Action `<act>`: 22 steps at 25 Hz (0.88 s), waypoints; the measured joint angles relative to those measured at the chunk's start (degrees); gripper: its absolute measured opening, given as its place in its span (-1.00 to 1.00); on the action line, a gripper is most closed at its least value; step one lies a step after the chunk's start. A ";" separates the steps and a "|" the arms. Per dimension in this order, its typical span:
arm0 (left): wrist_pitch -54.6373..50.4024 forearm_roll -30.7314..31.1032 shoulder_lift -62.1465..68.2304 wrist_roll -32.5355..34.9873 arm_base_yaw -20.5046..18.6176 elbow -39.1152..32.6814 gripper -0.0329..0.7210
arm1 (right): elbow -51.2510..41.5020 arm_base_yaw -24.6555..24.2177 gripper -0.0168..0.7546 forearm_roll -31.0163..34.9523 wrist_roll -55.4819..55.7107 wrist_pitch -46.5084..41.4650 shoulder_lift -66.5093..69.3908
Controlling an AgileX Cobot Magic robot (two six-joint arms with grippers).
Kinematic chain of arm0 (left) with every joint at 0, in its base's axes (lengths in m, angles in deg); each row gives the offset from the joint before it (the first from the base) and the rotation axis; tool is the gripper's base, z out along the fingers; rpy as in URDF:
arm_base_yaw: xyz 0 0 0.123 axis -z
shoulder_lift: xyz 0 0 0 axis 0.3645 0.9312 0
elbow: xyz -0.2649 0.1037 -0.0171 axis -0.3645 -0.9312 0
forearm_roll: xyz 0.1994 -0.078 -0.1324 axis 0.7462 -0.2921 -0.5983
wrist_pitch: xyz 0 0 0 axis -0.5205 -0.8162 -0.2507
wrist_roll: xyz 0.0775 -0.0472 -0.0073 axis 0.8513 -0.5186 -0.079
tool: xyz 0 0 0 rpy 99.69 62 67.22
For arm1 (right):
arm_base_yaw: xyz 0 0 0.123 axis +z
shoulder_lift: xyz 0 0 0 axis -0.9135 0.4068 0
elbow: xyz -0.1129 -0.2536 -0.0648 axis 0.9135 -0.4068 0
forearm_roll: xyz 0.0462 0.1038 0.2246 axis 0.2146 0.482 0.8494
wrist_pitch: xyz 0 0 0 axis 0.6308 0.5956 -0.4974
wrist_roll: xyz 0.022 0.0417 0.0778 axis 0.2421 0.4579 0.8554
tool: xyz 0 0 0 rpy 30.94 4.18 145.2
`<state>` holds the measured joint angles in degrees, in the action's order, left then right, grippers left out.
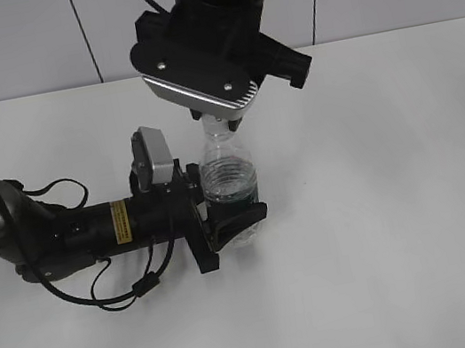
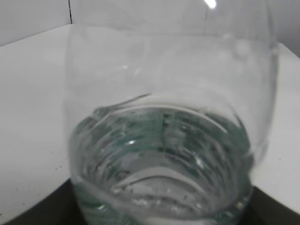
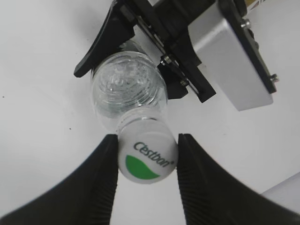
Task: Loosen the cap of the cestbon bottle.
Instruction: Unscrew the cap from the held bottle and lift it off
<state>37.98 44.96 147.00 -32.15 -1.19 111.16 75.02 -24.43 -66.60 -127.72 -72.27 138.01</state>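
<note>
Cestbon bottle (image 1: 232,194): a small, clear plastic water bottle with ribbed walls, a rounded shoulder and a narrow neck, standing upright near the middle of the white tabletop (image 1: 404,225). Water fills its lower body, and a faint green-grey tint shows through the see-through ribs in the left wrist view (image 2: 164,154), where the bottle fills nearly the whole picture and the ribs read as stacked, wavy rings. The plastic is thin and glossy, catching small highlights.

On top sits the cap (image 3: 147,157), a small round white screw cap, smooth on its flat face, printed with the word "Cestbon" in dark letters above a green leaf-shaped patch. It is far narrower than the bottle's body below it.

The right gripper (image 3: 147,159) comes down from above. Its two matte black fingers (image 3: 101,183), finely ridged on their inner faces, stand on either side of the cap and pinch it, each touching the cap's rim.

The left gripper (image 1: 231,219) reaches in level from the left, low over the tabletop. Its black fingers (image 1: 242,219) wrap the bottle's lower body and clamp it, one in front and one behind. The arm behind it is dark, tube-shaped, with a yellow sticker and loose black cables (image 1: 100,292). A silver-grey camera housing (image 1: 154,157) sits on its wrist.
</note>
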 joint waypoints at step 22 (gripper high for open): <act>0.05 0.00 0.00 -0.26 0.00 0.00 0.18 | -0.02 0.32 0.15 2.40 20.80 0.12 0.00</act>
<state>38.03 44.96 147.00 -32.41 -1.19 111.16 75.00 -24.10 -64.21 -106.92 -72.16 138.01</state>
